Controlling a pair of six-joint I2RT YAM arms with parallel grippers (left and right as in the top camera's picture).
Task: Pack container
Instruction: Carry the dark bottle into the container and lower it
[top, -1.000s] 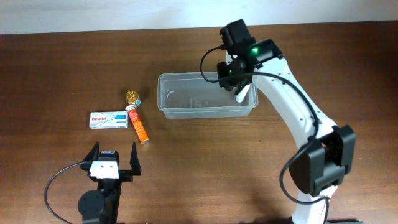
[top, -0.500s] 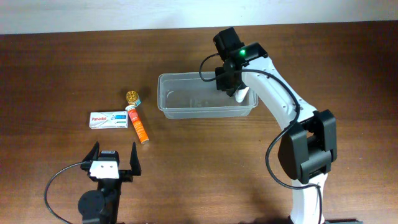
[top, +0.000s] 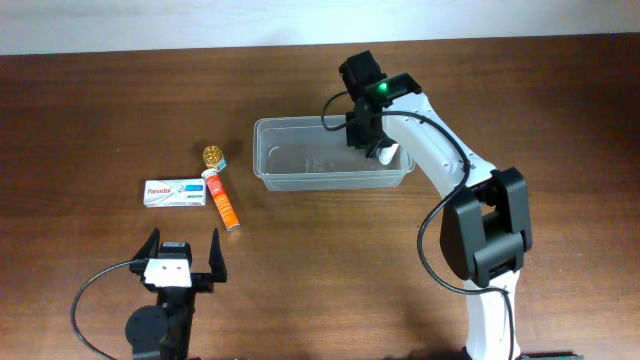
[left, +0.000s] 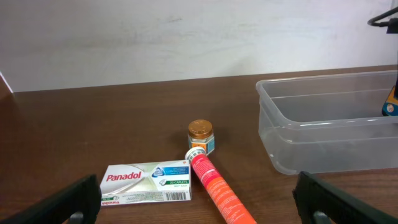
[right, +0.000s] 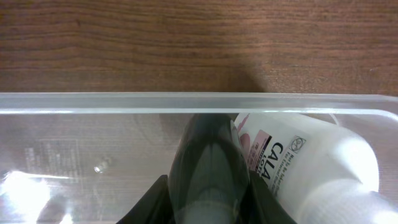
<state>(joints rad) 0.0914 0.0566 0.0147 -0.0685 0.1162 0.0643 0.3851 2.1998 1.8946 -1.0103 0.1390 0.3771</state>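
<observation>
My overhead camera looked down at a slant on the table (top: 100, 100). My left wrist camera sat low, facing the container (left: 323, 146) from afar; my right one peered into it from close up.

container (top: 310, 160): clear plastic rectangular tub, rounded corners, rimmed
pose: upright, mouth up, long sides along the far edge
place: desk (top: 330, 270), middle, nearer the far edge

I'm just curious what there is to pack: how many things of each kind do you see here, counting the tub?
Clear tub: 1
Panadol box: 1
Orange tube: 1
Small gold-lidded jar: 1
White bottle: 1
Dark bottle in my right gripper: 1
Total: 6
</observation>
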